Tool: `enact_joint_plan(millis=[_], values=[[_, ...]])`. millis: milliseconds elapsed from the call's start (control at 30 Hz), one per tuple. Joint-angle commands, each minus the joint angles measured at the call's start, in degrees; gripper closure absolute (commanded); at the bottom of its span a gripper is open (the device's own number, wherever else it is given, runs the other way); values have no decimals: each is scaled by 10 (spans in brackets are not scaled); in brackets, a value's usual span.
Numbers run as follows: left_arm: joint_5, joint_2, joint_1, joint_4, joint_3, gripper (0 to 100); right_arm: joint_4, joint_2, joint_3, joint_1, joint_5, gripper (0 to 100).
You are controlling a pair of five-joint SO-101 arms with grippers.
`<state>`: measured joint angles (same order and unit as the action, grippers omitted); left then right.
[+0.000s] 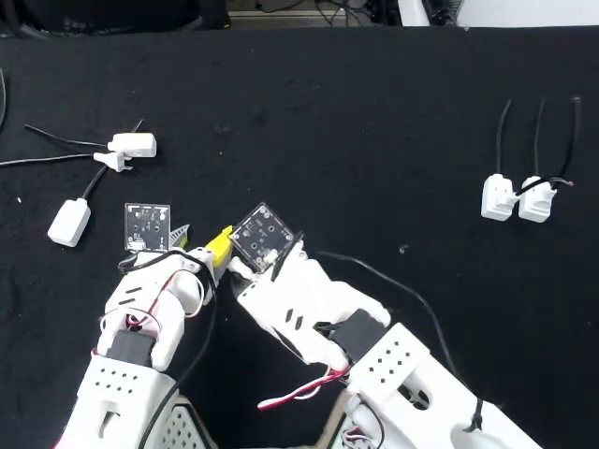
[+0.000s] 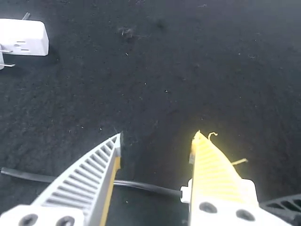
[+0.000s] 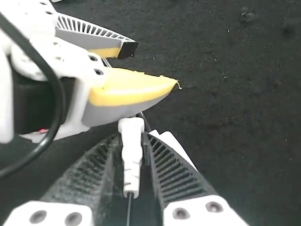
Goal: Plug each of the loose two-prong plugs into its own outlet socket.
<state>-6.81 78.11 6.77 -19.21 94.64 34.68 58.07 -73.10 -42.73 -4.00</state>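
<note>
A black counter (image 1: 374, 112) carries everything. The left arm (image 1: 140, 318) and the right arm (image 1: 318, 309) come in from the near edge and meet left of centre.

The left end effector (image 2: 157, 141) is released. Its grey and yellow fingers are spread wide over the counter, and a black cable (image 2: 141, 187) crosses between them. The right end effector (image 3: 137, 141) is clenched on a small white plug (image 3: 131, 157). The plug lies lengthwise between the black fingers, with its tip close to the left arm's yellow finger.

Far to the right, two white cabled blocks (image 1: 498, 196) sit side by side. On the left lie a white outlet block (image 1: 132, 144) and a loose two-prong plug (image 1: 112, 161) just beside it. Another white block (image 1: 69, 223) lies nearer the arms.
</note>
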Motion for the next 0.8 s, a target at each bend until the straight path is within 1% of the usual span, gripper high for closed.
enact_joint_plan(millis=[0,233,300,433,500,633,700,767], values=[[4,-1,10,0,0,762,-21,32,3,24,11,988],[4,-1,3,0,-4,762,-15,33,3,25,7,988],[2,-1,-18,4,-7,762,10,31,9,34,6,988],[-2,-1,-80,3,-29,762,62,22,32,78,6,988],[-2,-1,-98,3,-30,762,62,-5,39,81,6,988],[3,-1,-107,-1,-29,762,71,-102,89,81,9,988],[4,-5,-108,-1,-28,762,94,-162,130,81,11,988],[4,-7,-108,-11,-33,762,145,-216,175,76,11,988]])
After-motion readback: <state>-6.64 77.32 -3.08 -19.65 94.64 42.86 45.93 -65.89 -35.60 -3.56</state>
